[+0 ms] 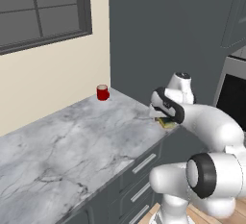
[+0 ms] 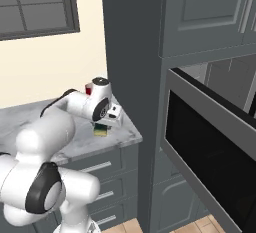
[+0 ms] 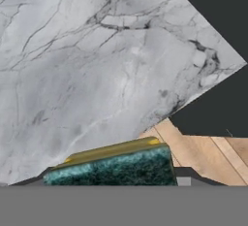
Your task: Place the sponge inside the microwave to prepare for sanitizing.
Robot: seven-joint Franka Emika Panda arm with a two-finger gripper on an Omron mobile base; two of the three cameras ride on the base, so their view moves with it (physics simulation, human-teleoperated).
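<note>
A: At the counter (image 1: 72,141) corner nearest the microwave (image 2: 210,142) — the sponge (image 2: 101,130). It sits directly under the gripper (image 2: 106,125), close to the counter's front edge. Whether it rests on the marble or hangs just clear of it, I cannot tell.

B: Does the gripper hold it?

A: Looks so. In the hand view the sponge (image 3: 114,167) fills the space where the fingertips should rise, green face toward the camera, yellow layer behind. Jaws stand about half open, apparently closed on the sponge across its short width. The finger pads themselves are hidden.

B: Which way does it lie?

A: In the hand view the long axis runs straight across the gap, a yellow band showing along one long edge. Relative to the counter, the long axis seems to run roughly along the front edge. It looks close to level.

B: Handling?

A: My guess: light, soft, compressible. It should give under the fingers, not slip. The scrub face is rougher, the yellow foam springier. Best hold is across the short sides at mid-length, so neither end droops or twists. Nothing fragile about it.

B: And the microwave?

A: Door swung open, well apart from the sponge, past the tall cabinet (image 2: 132,77). A red mug (image 1: 102,93) stands at the counter's far end by the wall.
</note>
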